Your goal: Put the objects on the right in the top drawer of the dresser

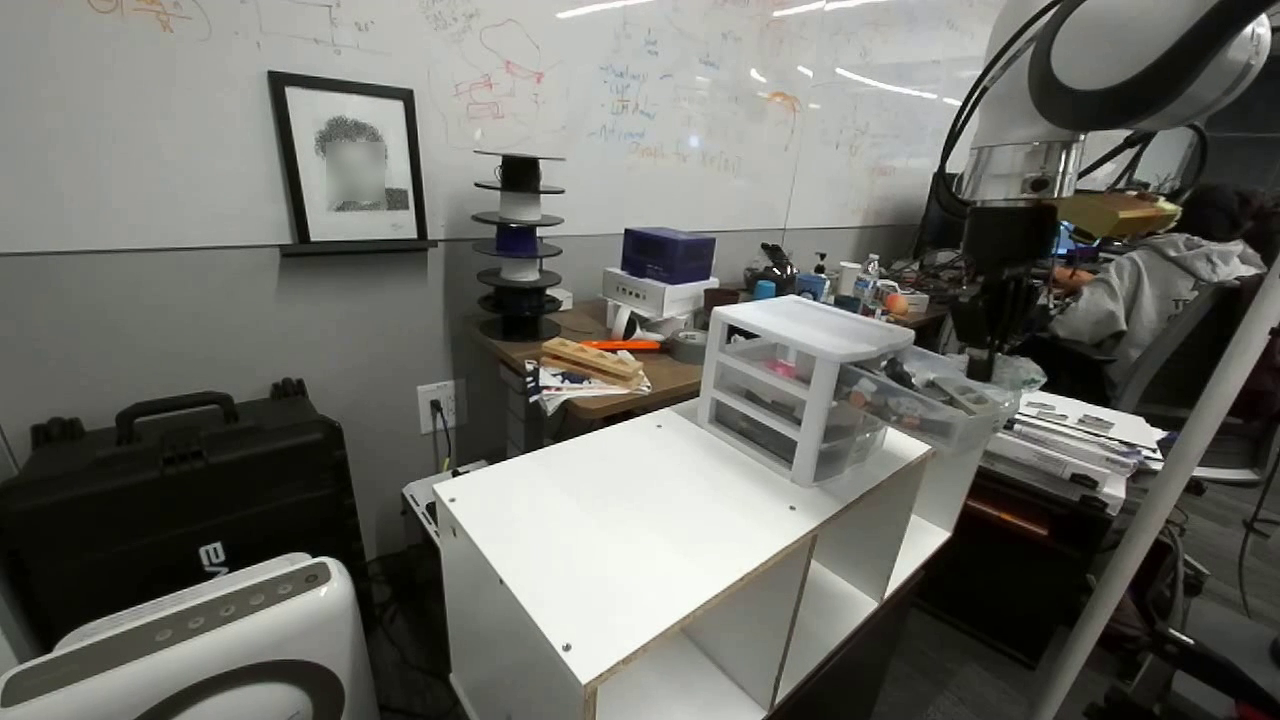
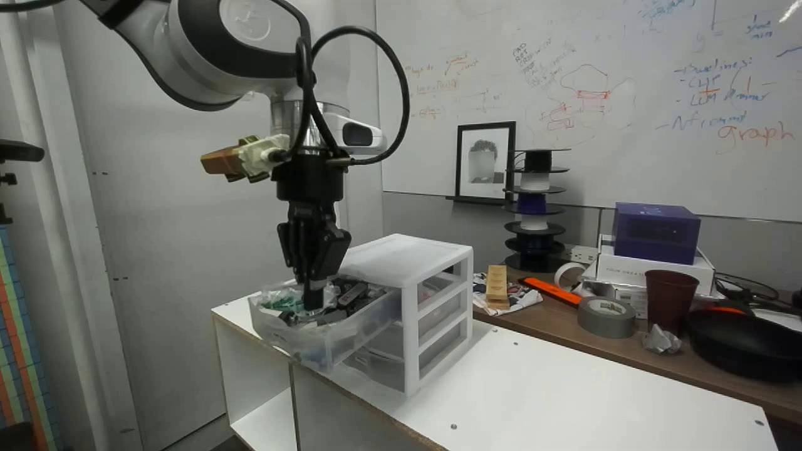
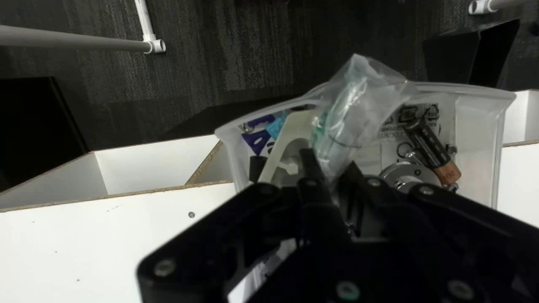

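in the wrist view the hand [image 3: 332,165] is blurred and hides part of the top drawer [image 3: 480,130]; whether it pinches the clear bag [image 3: 364,92] is hard to say. the arm [image 2: 210,53] runs past the top edge in both exterior views. the face [image 1: 355,172] in the framed picture [image 1: 348,160] is blurred, and the white appliance [image 1: 200,650] is cropped below.
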Tool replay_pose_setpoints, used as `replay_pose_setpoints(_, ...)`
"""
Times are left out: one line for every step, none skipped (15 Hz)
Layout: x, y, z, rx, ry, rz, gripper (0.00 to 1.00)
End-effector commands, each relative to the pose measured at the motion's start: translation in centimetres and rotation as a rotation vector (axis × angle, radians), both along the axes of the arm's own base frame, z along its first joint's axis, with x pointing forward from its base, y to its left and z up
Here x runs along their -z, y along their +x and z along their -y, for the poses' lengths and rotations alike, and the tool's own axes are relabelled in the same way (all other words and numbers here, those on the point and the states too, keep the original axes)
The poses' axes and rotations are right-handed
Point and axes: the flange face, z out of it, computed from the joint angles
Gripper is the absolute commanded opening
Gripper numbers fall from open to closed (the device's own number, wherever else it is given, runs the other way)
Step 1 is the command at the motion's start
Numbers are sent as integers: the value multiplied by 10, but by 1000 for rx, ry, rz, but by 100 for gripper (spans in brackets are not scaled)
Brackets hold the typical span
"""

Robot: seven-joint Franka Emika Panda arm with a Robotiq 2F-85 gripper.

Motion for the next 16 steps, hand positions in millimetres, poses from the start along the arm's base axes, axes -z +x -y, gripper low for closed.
replay_pose_setpoints(0, 2, 6, 65, 3, 70, 4)
replay_pose_setpoints(0, 5, 7, 92, 8, 99, 4)
replay_pose_setpoints(1, 7, 8, 111, 5, 132, 4)
replay_pose_setpoints(2, 9, 9, 136, 5, 156, 4)
replay_pose_setpoints(4, 10, 10, 148, 2, 175, 4)
replay_pose_setpoints(6, 10, 9, 161, 0, 191, 4)
replay_pose_setpoints(8, 11, 9, 177, 3, 204, 4)
replay_pose_setpoints(11, 11, 7, 188, 5, 217, 4)
replay_pose_setpoints(13, 11, 5, 200, 10, 232, 4)
replay_pose_setpoints(15, 12, 3, 212, 15, 242, 4)
replay_pose_setpoints(17, 13, 0, 221, 19, 260, 5)
replay_pose_setpoints(18, 14, -3, 226, 22, 270, 39)
replay_pose_setpoints(18, 14, -7, 229, 28, 277, 40)
replay_pose_setpoints(15, 14, -11, 227, 35, 287, 44)
replay_pose_setpoints(12, 13, -14, 226, 42, 296, 54)
replay_pose_setpoints(2, 11, -19, 219, 48, 309, 60)
